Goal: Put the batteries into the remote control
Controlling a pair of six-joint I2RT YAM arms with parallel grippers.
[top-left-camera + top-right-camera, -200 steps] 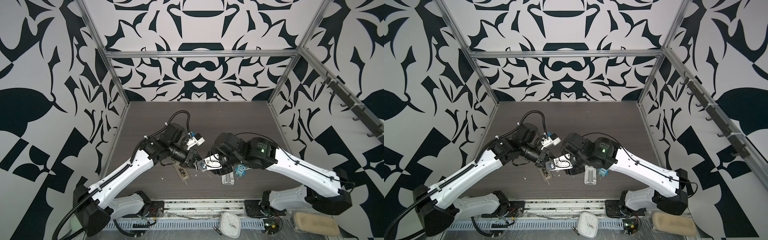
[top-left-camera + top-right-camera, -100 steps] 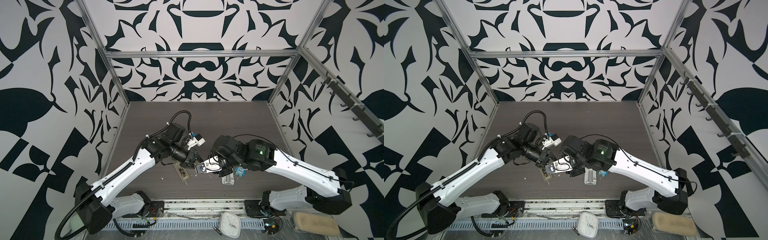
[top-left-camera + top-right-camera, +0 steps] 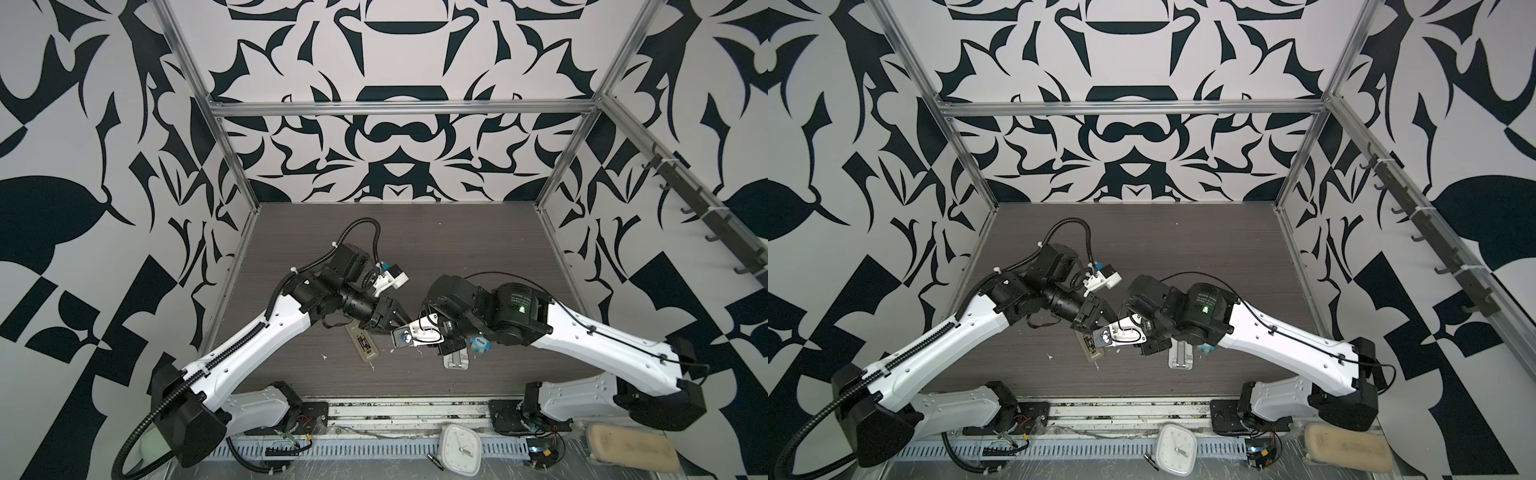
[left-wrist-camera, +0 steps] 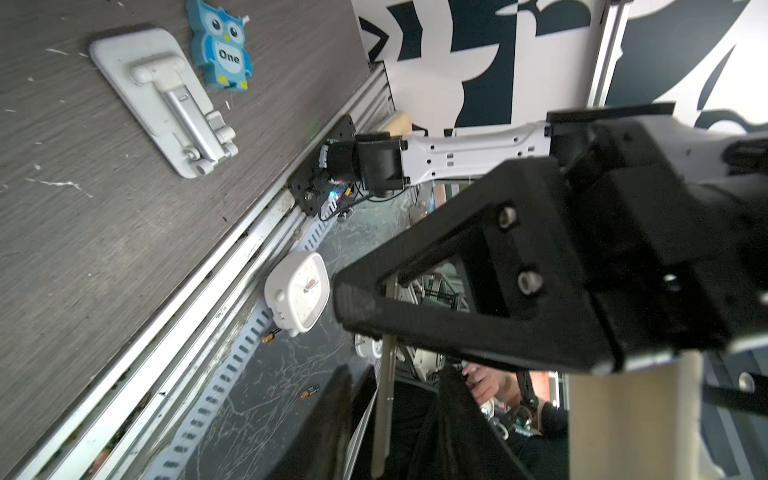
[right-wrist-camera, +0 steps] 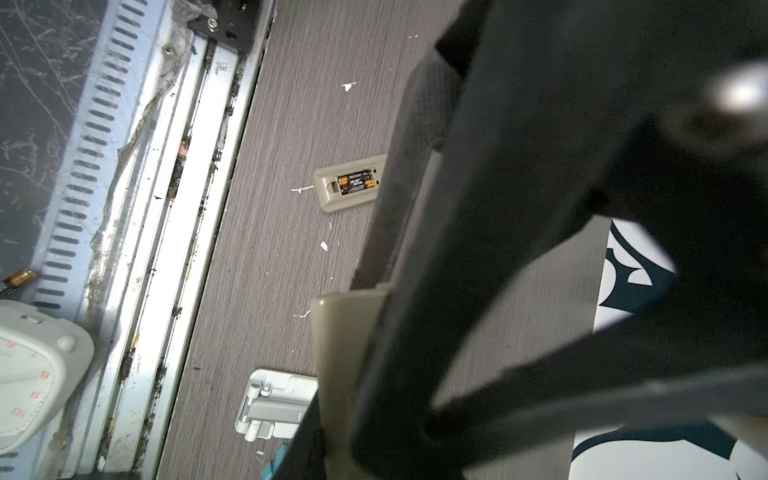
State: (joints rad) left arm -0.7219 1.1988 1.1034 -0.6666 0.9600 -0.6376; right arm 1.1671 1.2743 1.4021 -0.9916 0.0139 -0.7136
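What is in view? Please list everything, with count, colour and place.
table: one, dark grey.
remote control: one, beige-grey back up, on the table.
batteries: two, dark with gold, inside the remote control.
loose batteries: two, dark with gold, front ledge.
cover: one, beige, in the right gripper.
stand: one, silvery white, table, right of the remote control.
owl: one, blue, beside the stand.
clock: one, white, front ledge.
pad: one, beige, front ledge, far right.
left gripper: one, black, above the remote control's far end.
right gripper: one, black, over the stand.
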